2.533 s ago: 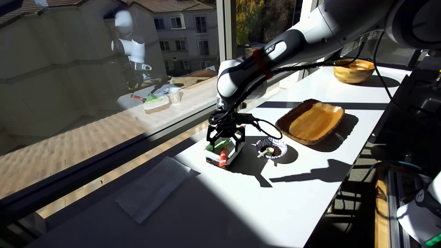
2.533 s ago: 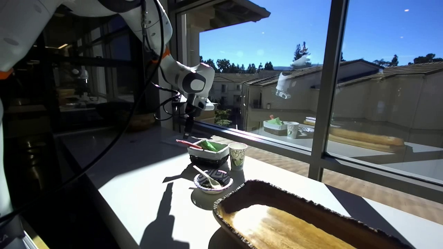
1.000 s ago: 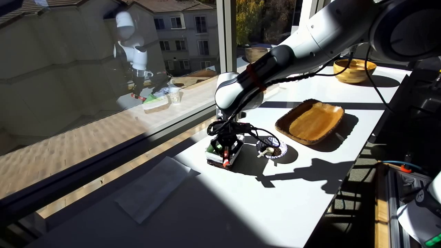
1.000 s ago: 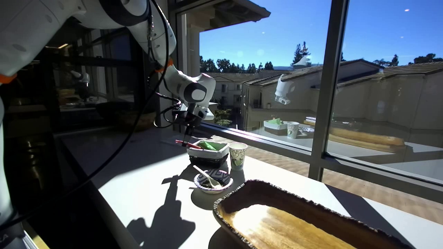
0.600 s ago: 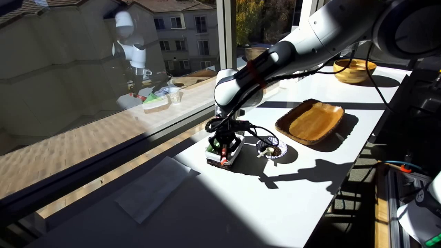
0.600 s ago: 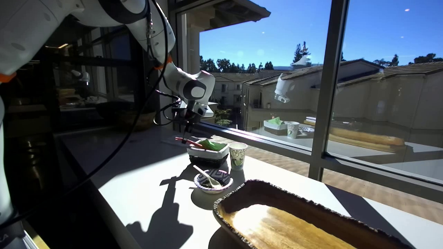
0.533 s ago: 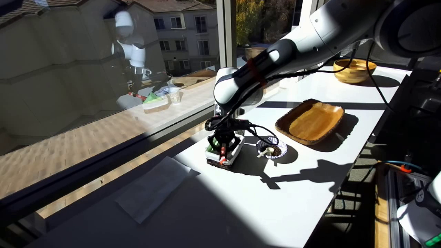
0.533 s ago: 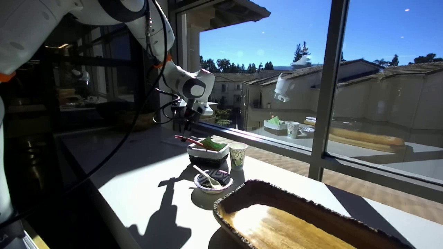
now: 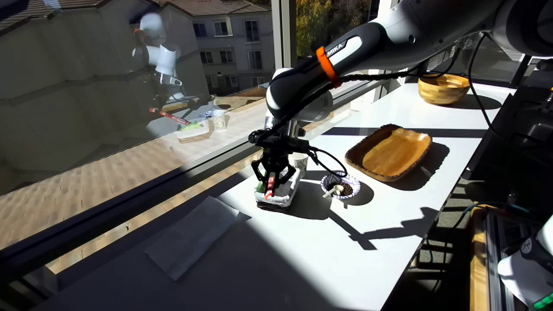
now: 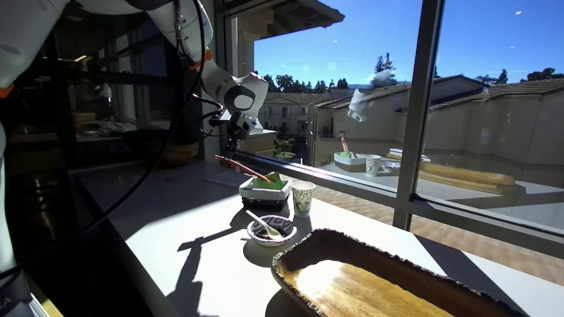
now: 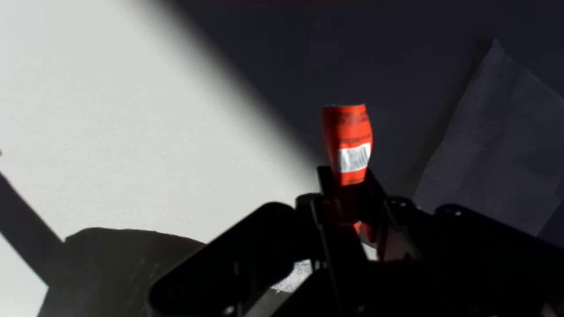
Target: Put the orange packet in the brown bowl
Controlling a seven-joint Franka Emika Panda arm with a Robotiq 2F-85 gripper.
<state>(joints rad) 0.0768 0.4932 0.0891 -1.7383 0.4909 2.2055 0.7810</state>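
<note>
Moved since the earlier frame: the black two-fingered end effector (image 9: 271,178) and the slim, flat, reddish-orange packet (image 11: 351,136), both higher above the white counter (image 9: 345,263), the packet more steeply tilted. The soft green packet (image 10: 273,180) also stands taller in the dark, white-lined woven basket (image 10: 264,203).

End effector, one: narrow, its fingers clamped on the reddish-orange packet near one end. In the wrist view the short free end, bearing a white barcode panel (image 11: 355,157), juts upward in the frame past the fingertips.

Reddish-orange packet, position: held in the air, not in the wooden bowl. In an exterior view its long axis slopes from upper left down to lower right, the trailing end over the basket and overlapping the green packet; whether the two touch cannot be told.

Destination, one: wide, shallow, oblong golden-brown wooden bowl (image 9: 391,153), well apart from the end effector and to its right in both exterior views. Between basket and destination: a patterned round paper bowl (image 10: 285,223) with a pale spoon (image 10: 265,226). Just beside the basket: a printed white paper cup (image 10: 302,200).

Judged: lifting-out under way. The next move likely calls for more height until the trailing end clears the basket, then carriage rightward. Possible fault: dragging the green packet along.
</note>
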